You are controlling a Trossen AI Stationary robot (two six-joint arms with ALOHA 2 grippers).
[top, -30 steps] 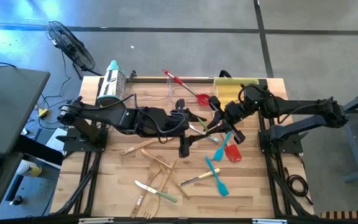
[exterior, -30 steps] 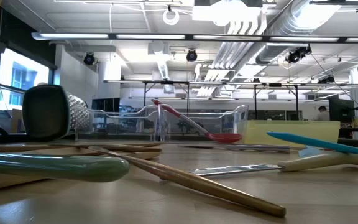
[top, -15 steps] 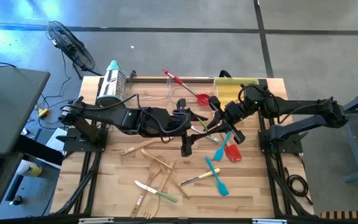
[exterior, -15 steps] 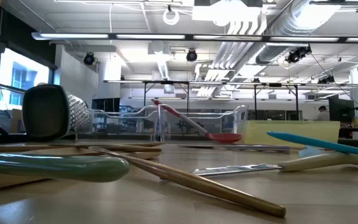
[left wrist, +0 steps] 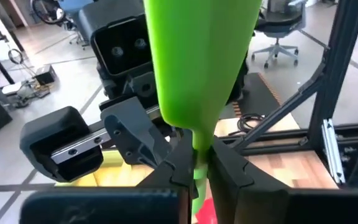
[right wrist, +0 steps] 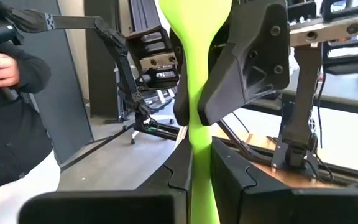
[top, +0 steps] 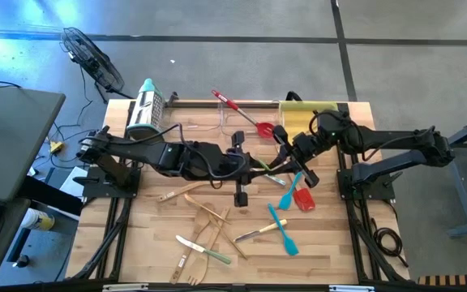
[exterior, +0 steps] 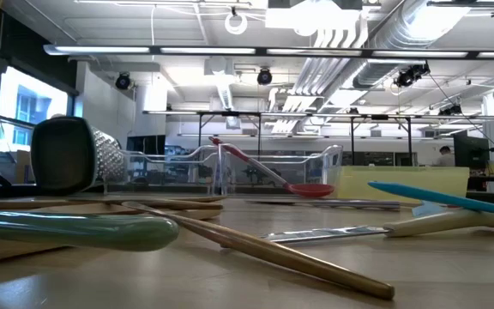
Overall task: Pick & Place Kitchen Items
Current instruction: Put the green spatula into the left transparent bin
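1. In the high view, both arms are brought together over the middle of the wooden table (top: 323,243). The left gripper (top: 254,166) and the right gripper (top: 276,165) are seen almost touching, with a thin green spatula (top: 264,165) spanning the gap between them. A red spatula (top: 242,110) is already lodged in the clear tray (top: 232,122) at the far edge, beside the yellow tray (top: 310,108) on its right and the box grater (top: 145,109) at the far left. A blue spatula (top: 283,229), a red-headed spatula (top: 302,199), a small knife (top: 254,234) and several wooden utensils (top: 209,223) are left scattered across the near half.

2. In the low view, no gripper is shown. The red spatula (exterior: 268,176) is seen leaning inside the clear tray (exterior: 316,167), and a green handle (exterior: 75,232) and a knife (exterior: 376,230) are lying on the near table top.

3. In the left wrist view, the left fingers (left wrist: 235,177) are clenched on the narrow neck of the green spatula (left wrist: 197,68), while the right gripper (left wrist: 135,134) is seen just beyond.

4. In the right wrist view, the right fingers (right wrist: 229,177) are likewise closed around the green spatula (right wrist: 199,130); a person (right wrist: 14,118) is standing in the room behind.

5. The task is judged to be at an early stage: one item is placed, one is held by both grippers in mid-air, apparently in a handover, and about a dozen are left to be collected.
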